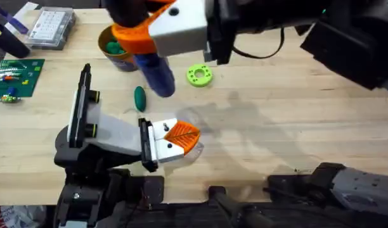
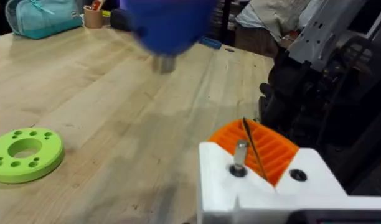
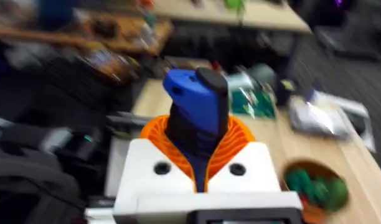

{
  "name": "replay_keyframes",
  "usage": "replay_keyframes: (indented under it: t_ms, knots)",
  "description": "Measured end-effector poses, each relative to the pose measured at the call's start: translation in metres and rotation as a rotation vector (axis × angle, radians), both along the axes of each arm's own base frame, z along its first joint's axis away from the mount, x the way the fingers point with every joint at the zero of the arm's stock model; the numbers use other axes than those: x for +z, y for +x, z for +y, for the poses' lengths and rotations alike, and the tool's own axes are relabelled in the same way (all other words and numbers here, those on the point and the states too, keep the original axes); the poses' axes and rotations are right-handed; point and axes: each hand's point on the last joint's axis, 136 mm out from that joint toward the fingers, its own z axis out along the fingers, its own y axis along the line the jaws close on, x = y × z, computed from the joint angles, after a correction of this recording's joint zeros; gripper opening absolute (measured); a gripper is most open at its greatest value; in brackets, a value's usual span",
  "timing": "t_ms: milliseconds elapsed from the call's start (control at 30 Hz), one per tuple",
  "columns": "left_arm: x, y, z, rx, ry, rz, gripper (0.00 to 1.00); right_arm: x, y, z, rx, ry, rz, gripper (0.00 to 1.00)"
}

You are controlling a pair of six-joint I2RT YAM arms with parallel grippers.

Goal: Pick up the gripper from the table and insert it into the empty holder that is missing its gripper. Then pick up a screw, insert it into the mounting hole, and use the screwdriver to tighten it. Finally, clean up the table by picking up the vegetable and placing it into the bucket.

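Observation:
The orange ribbed gripper [image 1: 181,134] sits in the white holder [image 1: 162,147] at the tip of my left arm. In the left wrist view a screw [image 2: 239,155] stands part way out of one of the holder's [image 2: 271,193] mounting holes. My left gripper [image 2: 248,127] is shut with nothing in it. Reaching across from above, my right gripper [image 1: 138,37] is shut on the blue screwdriver [image 1: 157,73], whose metal tip [image 2: 164,62] hangs above the table beyond the holder. The dark green vegetable [image 1: 139,97] lies on the table. The orange bucket [image 1: 113,52] stands behind it.
A lime-green ring [image 1: 199,75] lies right of the screwdriver. A clear compartment box [image 1: 51,26] and a green circuit board [image 1: 16,76] are at the far left. Green toys fill the bucket [image 3: 315,186]. Bare wood stretches across the right half of the table.

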Motion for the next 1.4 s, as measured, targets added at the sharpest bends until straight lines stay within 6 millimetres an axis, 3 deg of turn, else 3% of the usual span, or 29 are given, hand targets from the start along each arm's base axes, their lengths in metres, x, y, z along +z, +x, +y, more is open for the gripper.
replay_keyframes:
  t_ms: [200, 433, 467, 733, 933, 1100, 1233, 1400]
  knots:
    - [0.0, 0.0, 0.0, 0.0, 0.0, 0.0, 0.012, -0.041, 0.038, -0.007, -0.221, -0.168, -0.081, 0.044]
    - [0.0, 0.0, 0.0, 0.0, 0.0, 0.0, 0.012, -0.079, 0.09, -0.026, -0.465, -0.384, -0.319, 0.044]
    - [0.0, 0.0, 0.0, 0.0, 0.0, 0.0, 0.012, -0.098, 0.107, -0.031, -0.513, -0.474, -0.382, 0.044]
    - [0.0, 0.0, 0.0, 0.0, 0.0, 0.0, 0.012, -0.197, 0.17, -0.059, -0.602, -0.861, -0.515, 0.044]
    - [0.0, 0.0, 0.0, 0.0, 0.0, 0.0, 0.012, -0.266, 0.211, -0.104, -0.608, -1.11, -0.543, 0.044]
    - [0.0, 0.0, 0.0, 0.0, 0.0, 0.0, 0.012, -0.319, 0.233, -0.147, -0.574, -1.272, -0.523, 0.044]
    - [0.0, 0.0, 0.0, 0.0, 0.0, 0.0, 0.012, -0.341, 0.25, -0.175, -0.582, -1.341, -0.521, 0.044]
    - [0.0, 0.0, 0.0, 0.0, 0.0, 0.0, 0.012, -0.343, 0.265, -0.199, -0.621, -1.37, -0.52, 0.089]
